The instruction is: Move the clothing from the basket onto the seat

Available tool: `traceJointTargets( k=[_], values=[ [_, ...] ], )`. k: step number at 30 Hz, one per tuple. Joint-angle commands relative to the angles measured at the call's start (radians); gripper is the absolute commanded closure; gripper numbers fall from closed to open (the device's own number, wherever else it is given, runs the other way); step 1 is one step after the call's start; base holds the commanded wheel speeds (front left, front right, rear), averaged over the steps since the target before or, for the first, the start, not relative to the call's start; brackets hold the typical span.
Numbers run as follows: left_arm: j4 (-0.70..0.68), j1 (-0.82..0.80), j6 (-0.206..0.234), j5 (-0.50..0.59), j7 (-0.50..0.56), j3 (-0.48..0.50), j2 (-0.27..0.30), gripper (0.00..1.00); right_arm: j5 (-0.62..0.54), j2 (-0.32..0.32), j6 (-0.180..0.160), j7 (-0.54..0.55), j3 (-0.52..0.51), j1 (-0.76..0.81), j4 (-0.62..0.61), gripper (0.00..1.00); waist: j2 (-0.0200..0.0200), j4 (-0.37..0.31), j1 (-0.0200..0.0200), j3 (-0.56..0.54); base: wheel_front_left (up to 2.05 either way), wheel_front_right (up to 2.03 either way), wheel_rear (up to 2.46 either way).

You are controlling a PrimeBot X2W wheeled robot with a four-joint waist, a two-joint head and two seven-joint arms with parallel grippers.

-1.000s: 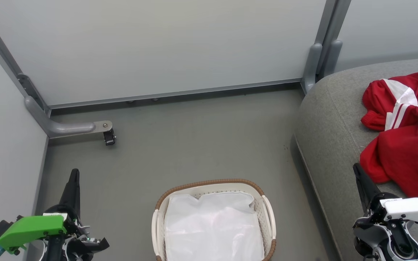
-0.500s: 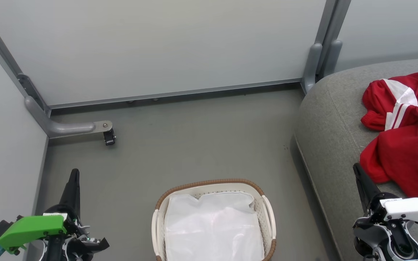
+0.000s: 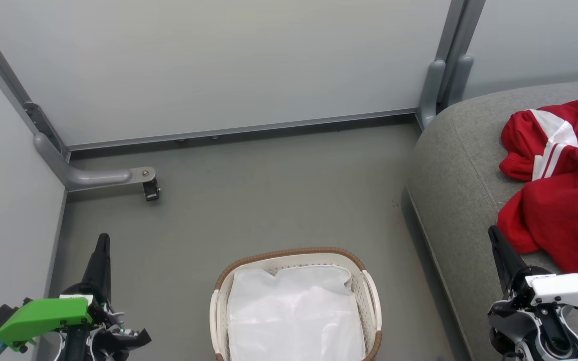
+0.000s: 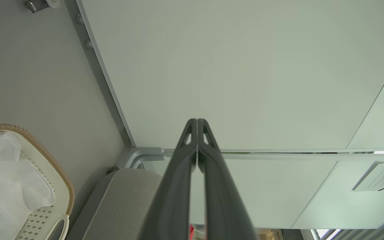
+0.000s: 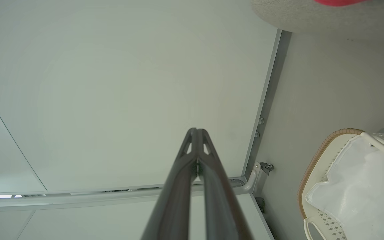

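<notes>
The robot's left gripper (image 3: 102, 241) is resting at the lower left of the head view, its fingers pressed together and pointing up ahead of a green wrist housing (image 3: 43, 315). The right gripper (image 3: 493, 234) is sitting at the lower right, fingers likewise closed, ahead of a white wrist housing (image 3: 567, 288).

Floor (image 3: 269, 200): grey, ahead of me.
Wall panels (image 3: 219, 65): pale, grey-framed.
Bracket (image 3: 99, 177): to my left, black caster (image 3: 151, 191) at its tip.
</notes>
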Motion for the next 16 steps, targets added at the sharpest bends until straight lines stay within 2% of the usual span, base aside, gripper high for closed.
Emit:
traceJointTargets(
  k=[1, 16],
  values=[
    [-0.002, -0.010, -0.006, -0.003, 0.004, 0.002, 0.007, 1.00, 0.004, -0.006, 0.000, 0.002, -0.002, 0.011, -0.004, 1.00, 0.0000, 0.000, 0.0000, 0.000, 0.00, 0.00, 0.00],
    [-0.002, -0.010, -0.006, -0.003, 0.004, 0.002, 0.007, 1.00, 0.004, -0.006, 0.000, 0.002, -0.002, 0.011, -0.004, 1.00, 0.0000, 0.000, 0.0000, 0.000, 0.00, 0.00, 0.00]
  ],
)
